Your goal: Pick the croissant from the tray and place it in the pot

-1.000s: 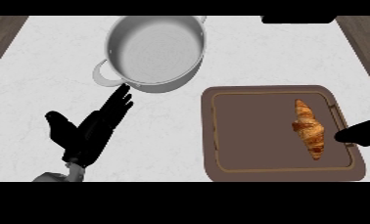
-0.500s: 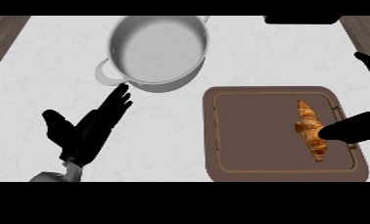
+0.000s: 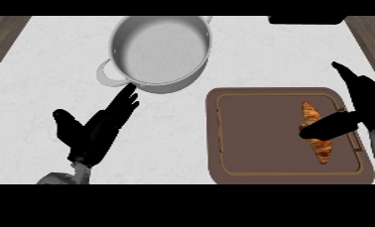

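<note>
Head view: right robot hand (image 3: 350, 103) released, thumb across croissant (image 3: 316, 133) on tray (image 3: 256, 137).

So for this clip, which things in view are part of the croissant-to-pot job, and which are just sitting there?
Part of the job:
- croissant, lying on the tray
- tray, brown, at the right
- pot, grey, nothing visible inside
- right hand, over the croissant, thumb across it

Just there:
- left hand, open and held over the counter below the pot
- dark object at the counter's far edge, cannot tell what
</note>
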